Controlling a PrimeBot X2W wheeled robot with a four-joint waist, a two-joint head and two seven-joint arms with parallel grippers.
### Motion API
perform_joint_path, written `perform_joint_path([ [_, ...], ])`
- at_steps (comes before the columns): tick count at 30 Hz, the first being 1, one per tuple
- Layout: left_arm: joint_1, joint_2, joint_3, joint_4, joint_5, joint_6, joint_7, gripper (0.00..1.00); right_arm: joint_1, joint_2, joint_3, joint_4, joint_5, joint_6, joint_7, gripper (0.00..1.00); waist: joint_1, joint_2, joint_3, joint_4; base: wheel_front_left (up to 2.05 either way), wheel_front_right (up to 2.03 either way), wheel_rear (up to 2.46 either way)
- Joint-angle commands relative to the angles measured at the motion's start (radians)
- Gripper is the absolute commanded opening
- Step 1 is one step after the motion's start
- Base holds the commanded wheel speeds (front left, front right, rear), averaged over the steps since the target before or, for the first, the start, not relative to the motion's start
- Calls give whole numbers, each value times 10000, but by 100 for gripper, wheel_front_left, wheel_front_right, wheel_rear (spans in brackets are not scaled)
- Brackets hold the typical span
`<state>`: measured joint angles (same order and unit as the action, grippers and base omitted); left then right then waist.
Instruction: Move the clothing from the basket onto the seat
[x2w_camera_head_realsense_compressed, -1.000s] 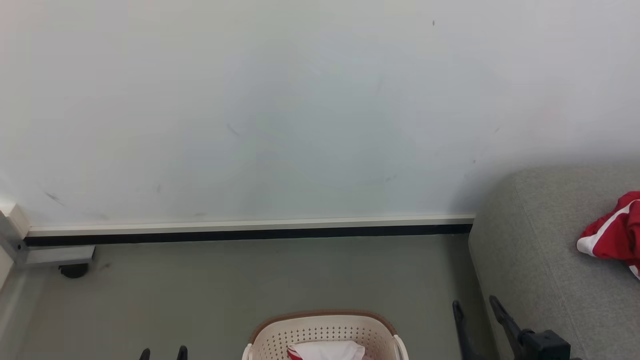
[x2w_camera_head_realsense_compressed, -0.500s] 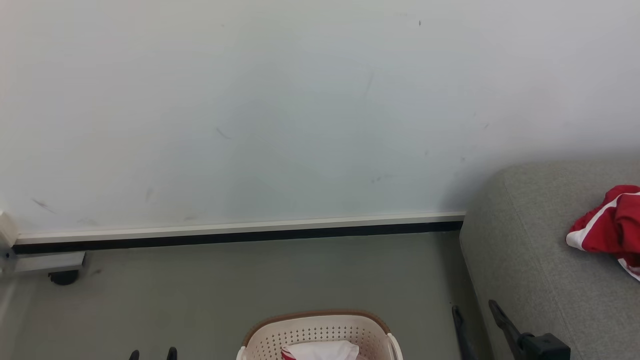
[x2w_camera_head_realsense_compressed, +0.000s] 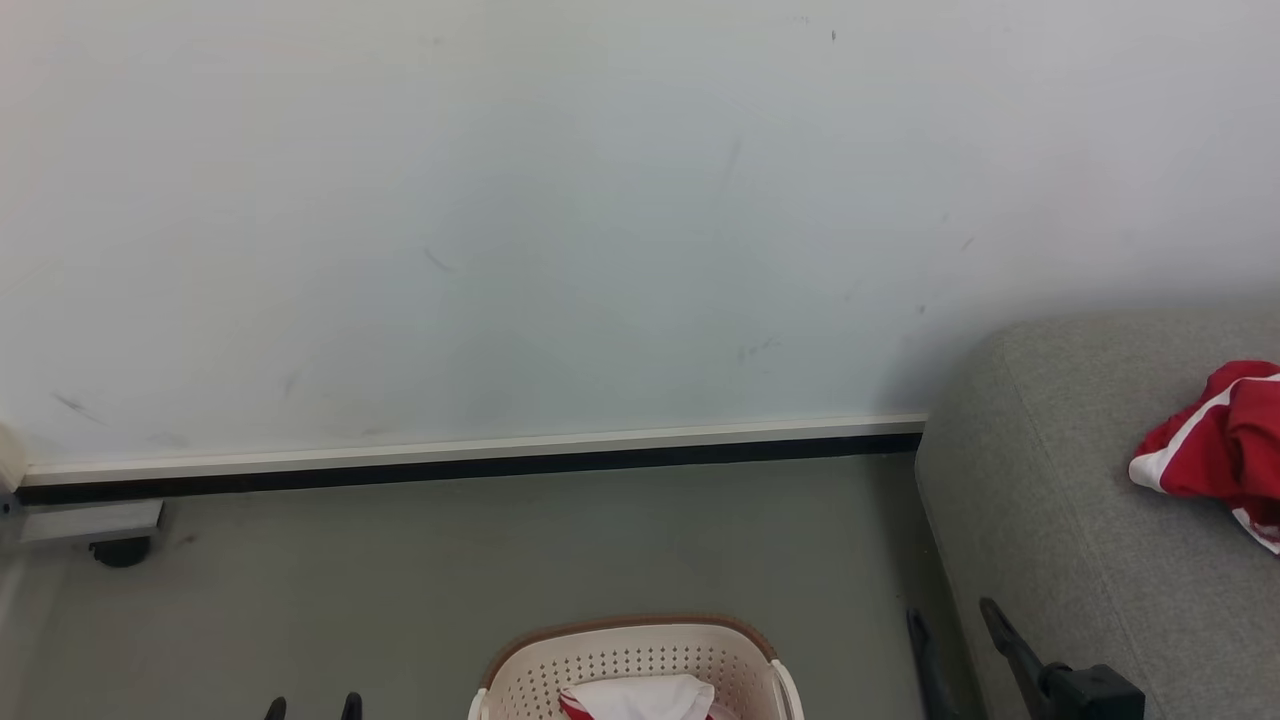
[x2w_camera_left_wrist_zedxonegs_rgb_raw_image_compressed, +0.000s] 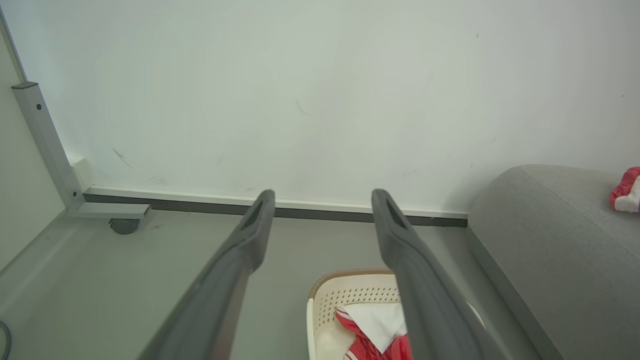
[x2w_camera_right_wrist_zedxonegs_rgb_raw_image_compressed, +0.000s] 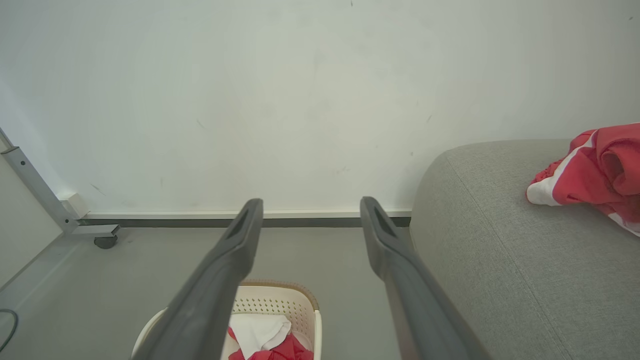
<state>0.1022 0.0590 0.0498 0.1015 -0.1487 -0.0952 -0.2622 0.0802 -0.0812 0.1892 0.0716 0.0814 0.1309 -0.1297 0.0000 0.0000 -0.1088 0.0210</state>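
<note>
Our left fingers (x2w_camera_left_wrist_zedxonegs_rgb_raw_image_compressed: 250, 235) stand spread wide with nothing between them, and our right fingers (x2w_camera_right_wrist_zedxonegs_rgb_raw_image_compressed: 235, 245) are spread just as wide and just as bare. Below both pairs, a little ahead of the tips, the basket (x2w_camera_left_wrist_zedxonegs_rgb_raw_image_compressed: 345, 300) sits on the floor (x2w_camera_left_wrist_zedxonegs_rgb_raw_image_compressed: 150, 280). In it lies the clothing (x2w_camera_left_wrist_zedxonegs_rgb_raw_image_compressed: 375, 322) — a white piece draped over red-and-white striped fabric. Out to the right of the right fingers runs the grey seat (x2w_camera_right_wrist_zedxonegs_rgb_raw_image_compressed: 500, 260), and one red garment (x2w_camera_right_wrist_zedxonegs_rgb_raw_image_compressed: 590, 170) lies on it, well apart from the basket. We judge the fabric light, limp and in no way fragile. It should sag and trail rather than hold a shape, and two layers may lift together. A pinch on a raised fold near the middle of the white piece looks best to us — deep enough to bite cloth, clear of the perforated wall.
</note>
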Motion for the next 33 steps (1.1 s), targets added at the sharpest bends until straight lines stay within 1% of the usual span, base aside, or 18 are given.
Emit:
perform_joint_path([
  [1, 17, -10, 15, 9, 30, -11, -40, 100, -34, 31, -6, 0, -15, -3, -36, 100, 0, 0, 6, -5, 0, 0, 0],
  [8, -109, -37, -206, 148, 110, -78, -41, 100, -94, 55, 76, 2, -1, -3, -9, 100, 0, 0, 114, -168, 0, 0, 0],
  [14, -379, -49, -515, 631, -19, -165, -41, 100, -273, -15, 185, -139, -101, -3, 37, 100, 0, 0, 420, -740, 0, 0, 0],
  [15, -379, -49, -515, 631, -19, -165, -41, 100, -273, -15, 185, -139, -101, -3, 37, 100, 0, 0, 420, -740, 0, 0, 0],
  [16, -583, -48, -620, 944, -110, -206, -39, 100, -329, -51, 223, -194, -117, -3, 61, 100, 0, 0, 581, -1013, 0, 0, 0],
  [18, -811, -54, -759, 1352, -178, -245, -30, 100, -367, -99, 323, -199, -102, -3, 95, 100, 0, 0, 766, -1330, 0, 0, 0],
  [19, -811, -54, -759, 1352, -178, -245, -30, 100, -367, -99, 323, -199, -102, -3, 95, 100, 0, 0, 766, -1330, 0, 0, 0],
  [20, -916, -59, -811, 1569, -221, -239, -30, 100, -434, -116, 398, -214, -89, -3, 110, 100, 0, 0, 880, -1508, 0, 0, 0],
  [21, -1159, -56, -969, 2020, -230, -247, -28, 100, -547, -148, 479, -242, -68, -3, 98, 100, 0, 0, 1114, -1870, 0, 0, 0],
  [22, -1159, -56, -969, 2020, -230, -247, -28, 100, -547, -148, 479, -242, -68, -3, 98, 100, 0, 0, 1114, -1870, 0, 0, 0],
  [25, -1577, -53, -1122, 2622, -245, -285, -28, 100, -611, -121, 589, -296, -20, -3, 85, 100, 0, 0, 1558, -2476, 0, 0, 0],
  [30, -2685, 214, -1315, 3491, -103, -328, -28, 100, -1003, -1, 669, -407, 25, -3, -181, 100, 0, 0, 2875, -3387, 0, 0, 0],
  [33, -3578, 317, -1555, 4152, -15, -319, 47, 100, -1279, 77, 687, -418, -46, -3, -466, 100, 0, 0, 3754, -3759, 0, 0, 0],
])
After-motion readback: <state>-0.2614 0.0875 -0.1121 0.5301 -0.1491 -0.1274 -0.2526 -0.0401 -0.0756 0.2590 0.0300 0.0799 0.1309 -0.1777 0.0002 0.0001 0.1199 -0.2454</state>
